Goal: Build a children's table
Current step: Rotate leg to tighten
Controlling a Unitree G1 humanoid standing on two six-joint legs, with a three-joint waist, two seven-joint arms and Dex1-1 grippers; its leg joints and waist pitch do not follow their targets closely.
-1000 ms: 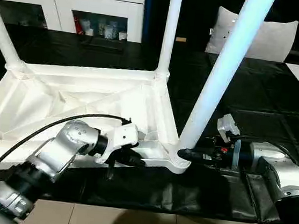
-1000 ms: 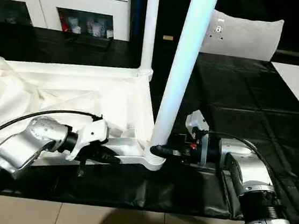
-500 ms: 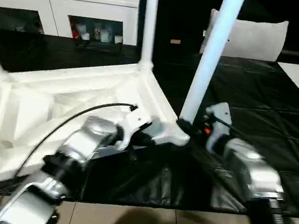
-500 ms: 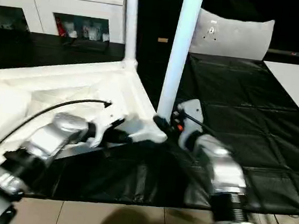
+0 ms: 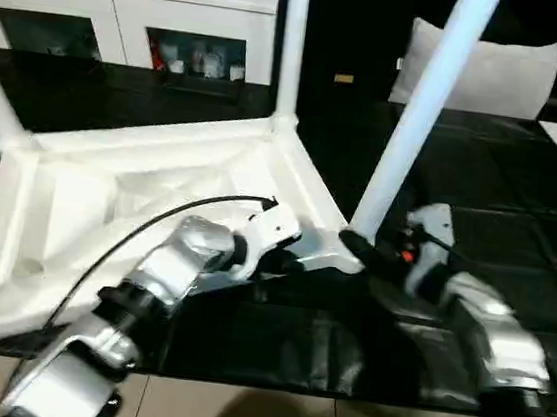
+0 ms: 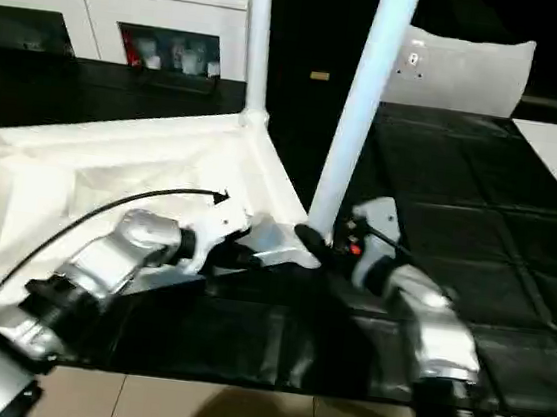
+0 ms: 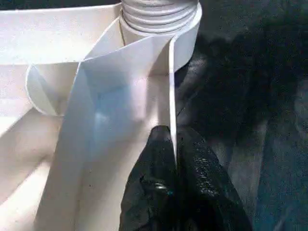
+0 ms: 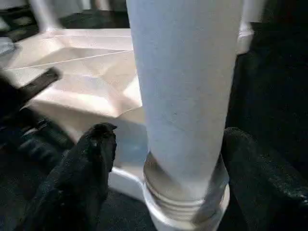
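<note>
Your right gripper (image 8: 163, 168) has let go of the leg (image 5: 416, 124); its fingers now stand wide around it. Your left gripper (image 7: 174, 159) pinches the upside-down tabletop's (image 5: 76, 216) rim, arm reaching forward.

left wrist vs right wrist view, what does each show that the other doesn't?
Left wrist: the left gripper, its black fingers shut on the thin side wall of the white plastic ribbed tabletop.

Right wrist: the right gripper, fingers standing open on either side of the long tapered white tube leg without touching it, plus the left gripper at the tabletop's edge.

Both: the leg's ringed base seated in the round corner socket, and the black mat under the tabletop.
</note>
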